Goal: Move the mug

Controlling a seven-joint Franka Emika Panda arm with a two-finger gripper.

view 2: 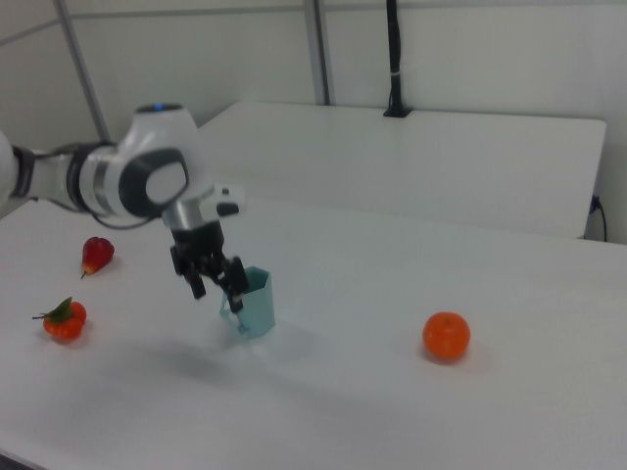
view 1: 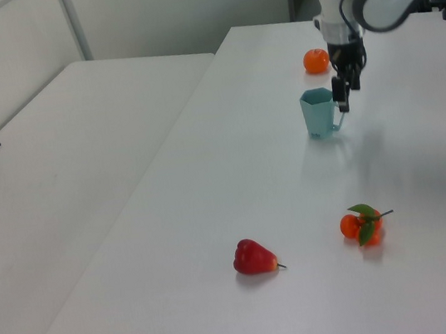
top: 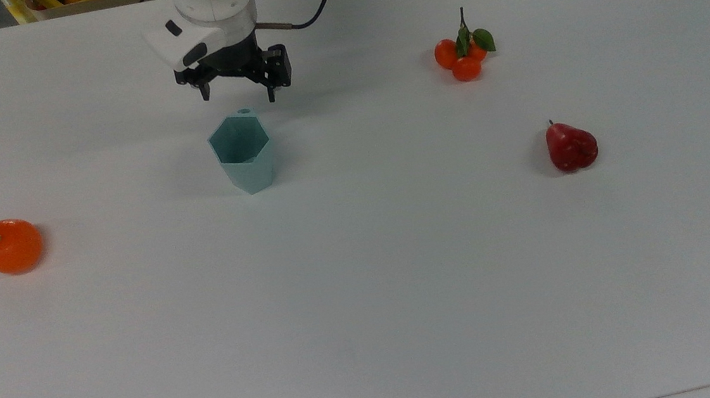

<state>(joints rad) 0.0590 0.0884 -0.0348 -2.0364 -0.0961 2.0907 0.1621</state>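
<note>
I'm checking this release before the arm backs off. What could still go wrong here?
The gripper is open but sits close to the mug's small tab handle; a sideways retreat could clip it and tip or drag the mug. The mug's base tapers, so it may topple easily if nudged. The orange, tangerine cluster and red fruit lie well apart, so collision with them looks unlikely.
</note>
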